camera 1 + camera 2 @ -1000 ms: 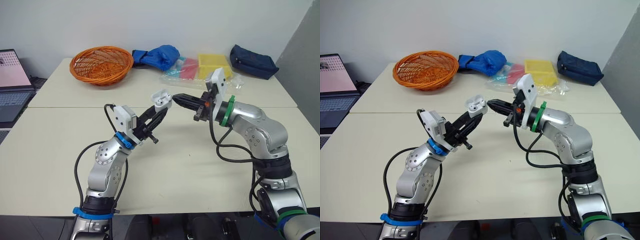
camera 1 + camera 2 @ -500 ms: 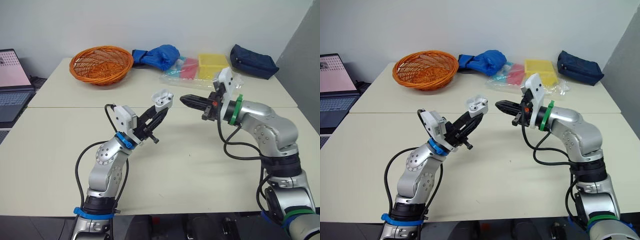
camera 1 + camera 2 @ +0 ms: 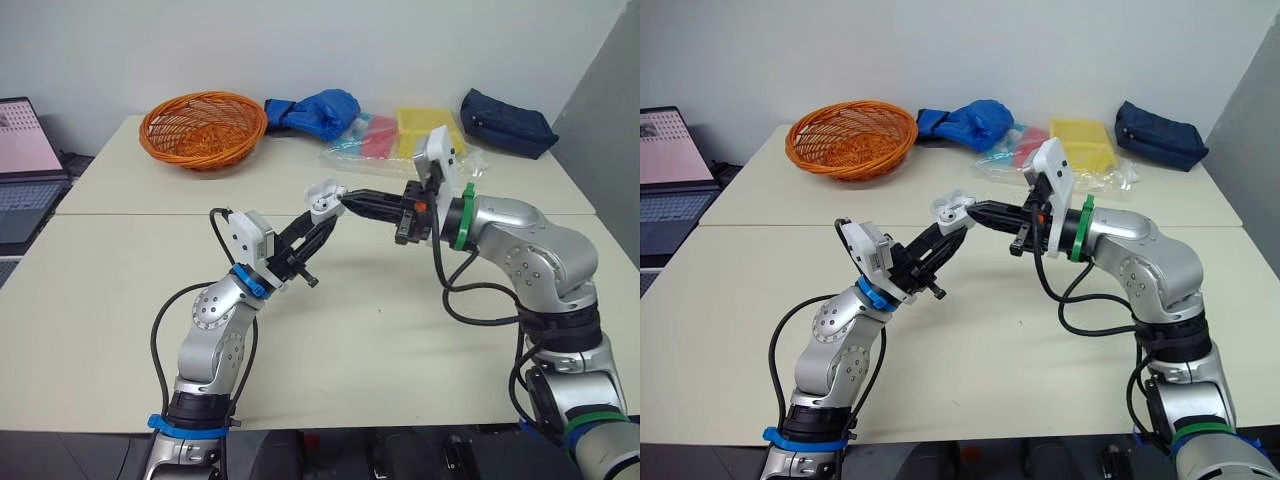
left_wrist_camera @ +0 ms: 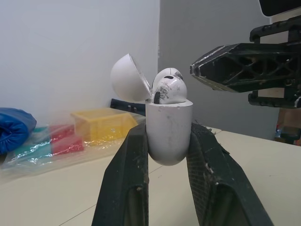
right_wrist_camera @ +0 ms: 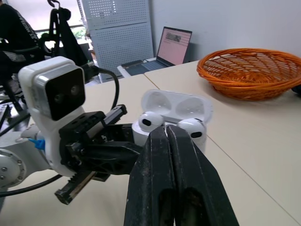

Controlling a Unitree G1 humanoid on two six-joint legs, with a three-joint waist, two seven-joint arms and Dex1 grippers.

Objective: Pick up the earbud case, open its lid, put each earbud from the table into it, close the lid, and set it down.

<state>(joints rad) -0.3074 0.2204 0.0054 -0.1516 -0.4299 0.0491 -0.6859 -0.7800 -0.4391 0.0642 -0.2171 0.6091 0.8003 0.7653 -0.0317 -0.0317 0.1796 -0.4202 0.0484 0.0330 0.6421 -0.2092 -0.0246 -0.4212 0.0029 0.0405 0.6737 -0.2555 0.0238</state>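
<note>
Two pale, smooth slabs set edge to edge made up the bench (image 3: pixel 400 330) under my arms. A round basket (image 3: pixel 203 128) of orange woven strands sat at its far side. Above the bench, my left pincer (image 4: pixel 168 133) gripped the earbud case (image 4: pixel 169 117) by its rounded lower body. One matte black finger (image 4: pixel 127 179) pressed on each flank, holding it upright in the air. The case was glossy white plastic, scuffed grey near the rim, and its domed lid (image 4: pixel 130 77) stood tipped back on the hinge. My right pincer (image 5: pixel 167 134) had its two tapered black fingers pressed flat together with nothing between them, the tips just beside the case's open mouth. Both small white earbuds (image 5: pixel 150 121) sat bulb-up in their sockets.
</note>
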